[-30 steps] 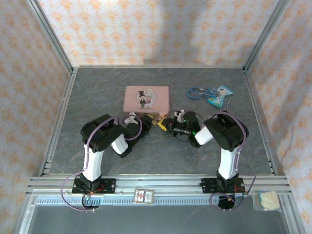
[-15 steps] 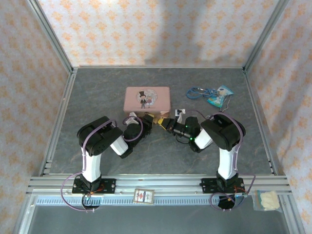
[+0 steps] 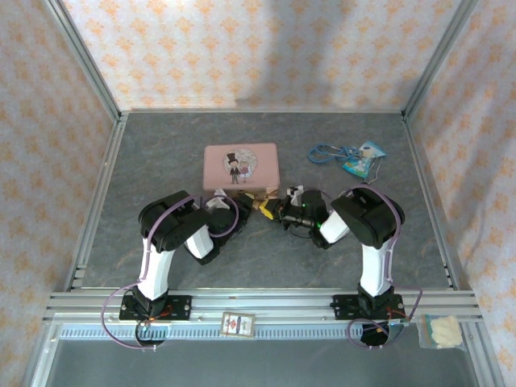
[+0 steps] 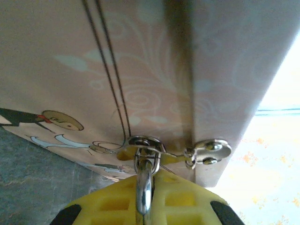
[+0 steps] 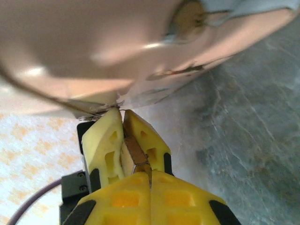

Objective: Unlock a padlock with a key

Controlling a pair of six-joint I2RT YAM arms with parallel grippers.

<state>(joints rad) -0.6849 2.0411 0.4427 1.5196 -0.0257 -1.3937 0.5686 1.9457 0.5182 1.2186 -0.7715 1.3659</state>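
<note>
Locate the padlock (image 5: pixel 133 157) clamped in the left pincer: a brass-coloured sliver between closed yellow fingers, just in front of the pink tin (image 3: pixel 240 165). Locate the key (image 4: pixel 143 164), apparently clenched in the right pincer. From above, read both pincers as tip to tip, low over the bench (image 3: pixel 161 161), forearms converging from either side. Expect keyway alignment to decide the insertion; keyway orientation not discernible.

Two hands (image 4: pixel 144 190) (image 5: pixel 123 117), one pink tin (image 3: pixel 240 167), one teal packet (image 3: pixel 357 166), one blue cord (image 3: pixel 326 151).
</note>
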